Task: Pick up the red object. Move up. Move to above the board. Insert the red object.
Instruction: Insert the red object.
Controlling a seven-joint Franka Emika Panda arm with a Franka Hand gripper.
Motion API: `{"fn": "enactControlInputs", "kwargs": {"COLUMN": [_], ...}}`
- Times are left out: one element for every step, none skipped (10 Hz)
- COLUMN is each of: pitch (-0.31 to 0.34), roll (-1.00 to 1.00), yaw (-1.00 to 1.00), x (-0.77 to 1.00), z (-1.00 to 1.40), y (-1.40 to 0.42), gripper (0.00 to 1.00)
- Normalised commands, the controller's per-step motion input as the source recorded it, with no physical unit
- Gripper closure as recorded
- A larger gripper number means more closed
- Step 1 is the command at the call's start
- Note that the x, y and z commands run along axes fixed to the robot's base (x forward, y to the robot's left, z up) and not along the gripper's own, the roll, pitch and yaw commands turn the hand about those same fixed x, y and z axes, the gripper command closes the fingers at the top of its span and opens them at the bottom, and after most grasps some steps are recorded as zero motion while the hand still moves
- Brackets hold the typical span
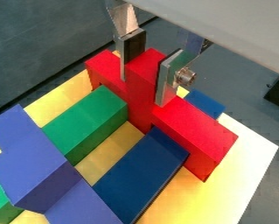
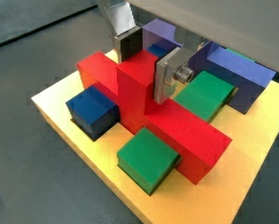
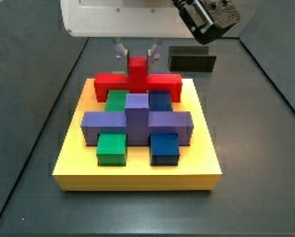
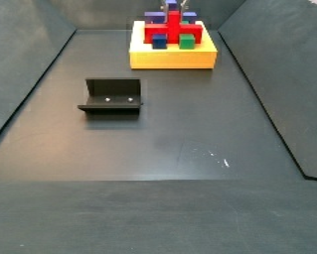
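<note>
The fixture (image 4: 111, 97) stands on the dark floor (image 4: 161, 169), well apart from everything else.

Red object (image 3: 139, 83) upright on yellow board (image 3: 137, 172), stem between gripper (image 3: 137, 56) plates

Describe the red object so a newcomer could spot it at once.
Find the yellow board on the dark floor. At its far edge, behind the purple cross block, sits the red object, its upright stem between the fingers of the gripper. It is the only red piece there.
</note>
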Motion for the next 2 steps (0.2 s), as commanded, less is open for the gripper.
{"fn": "enactControlInputs", "kwargs": {"pitch": [-0.014,0.0], "roll": [0.1,0.0], "yaw": [0.0,0.0], "x": [0.0,0.0], "z": [-0.98,0.0], "y": [0.0,0.0], "gripper": [1.0,1.0]}}
